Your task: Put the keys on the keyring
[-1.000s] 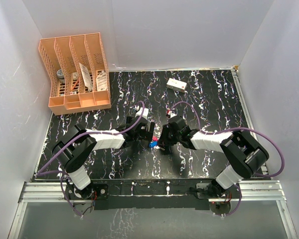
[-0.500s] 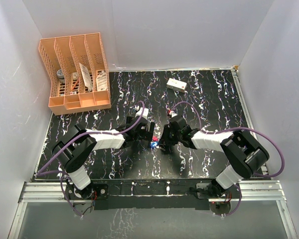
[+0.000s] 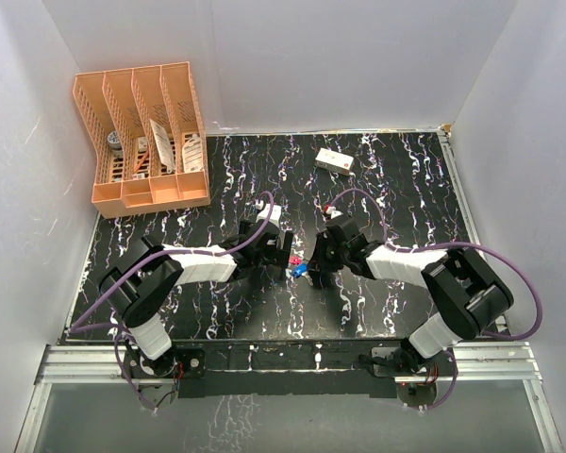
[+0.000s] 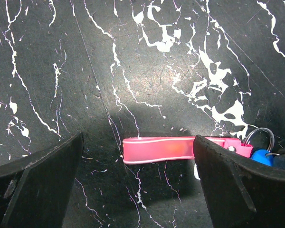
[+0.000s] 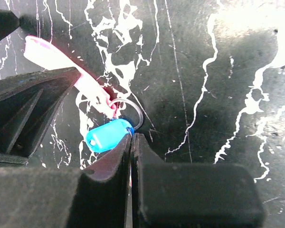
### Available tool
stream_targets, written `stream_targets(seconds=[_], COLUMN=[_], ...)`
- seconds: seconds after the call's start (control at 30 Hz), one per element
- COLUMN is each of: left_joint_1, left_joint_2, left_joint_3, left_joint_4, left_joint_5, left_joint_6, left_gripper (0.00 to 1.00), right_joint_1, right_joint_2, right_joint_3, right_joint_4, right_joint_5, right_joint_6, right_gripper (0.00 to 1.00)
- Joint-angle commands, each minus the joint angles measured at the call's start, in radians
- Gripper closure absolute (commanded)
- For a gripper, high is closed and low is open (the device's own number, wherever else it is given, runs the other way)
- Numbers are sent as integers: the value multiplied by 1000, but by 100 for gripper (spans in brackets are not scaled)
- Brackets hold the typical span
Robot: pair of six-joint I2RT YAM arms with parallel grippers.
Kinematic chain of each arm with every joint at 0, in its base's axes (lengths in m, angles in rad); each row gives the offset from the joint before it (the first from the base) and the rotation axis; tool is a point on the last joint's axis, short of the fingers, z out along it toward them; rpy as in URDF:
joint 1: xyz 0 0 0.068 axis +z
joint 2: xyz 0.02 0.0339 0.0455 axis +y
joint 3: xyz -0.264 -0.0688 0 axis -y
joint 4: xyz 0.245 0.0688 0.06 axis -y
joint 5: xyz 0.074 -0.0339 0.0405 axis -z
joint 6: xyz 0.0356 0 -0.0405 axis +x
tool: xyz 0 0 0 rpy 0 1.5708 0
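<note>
The slim pink strap lies flat on the black marbled table between my left gripper's open fingers, touching neither. Its far end joins the wire keyring, with the blue key beside it. In the right wrist view my right gripper is shut, its fingertips pinching the ring end of the blue key, right by the keyring. The pink strap runs off up-left. From above, both grippers meet mid-table around the blue key.
An orange file organizer with papers stands at the back left. A white rectangular box lies at the back, right of centre. White walls close in the table on three sides.
My right gripper has shifted a little to the right, and the blue key has moved with it. The left arm has stayed in place.
</note>
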Motion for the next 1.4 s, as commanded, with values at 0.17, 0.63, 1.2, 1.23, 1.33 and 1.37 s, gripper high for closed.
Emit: stream_targets(seconds=[0.17,0.63,1.2,1.23,1.33,1.37], left_joint_1=[-4,-4,-3,-4,-4,-4], left_joint_2=[44,46,49,48,47,46], left_joint_3=[-4,-3,-2,-3,-4,-4], left_joint_4=[-65,-69,-65,-65,-65,-65], left_joint_5=[33,29,28,26,26,27], left_joint_6=[-22,-21,-19,-19,-20,-21], left_gripper=[1,1,2,2,2,2], right_joint_1=[-27,-72,-70,-68,-66,-65], right_joint_2=[-39,-136,-307,-312,-313,-308], right_joint_3=[43,41,-70,-73,-70,-67], right_joint_4=[-60,-34,45,39,-4,-16], right_joint_5=[85,19,-296,-293,-269,-259], right_joint_6=[-84,-261,-480,-475,-469,-466], right_gripper=[100,100,100,100,100,100])
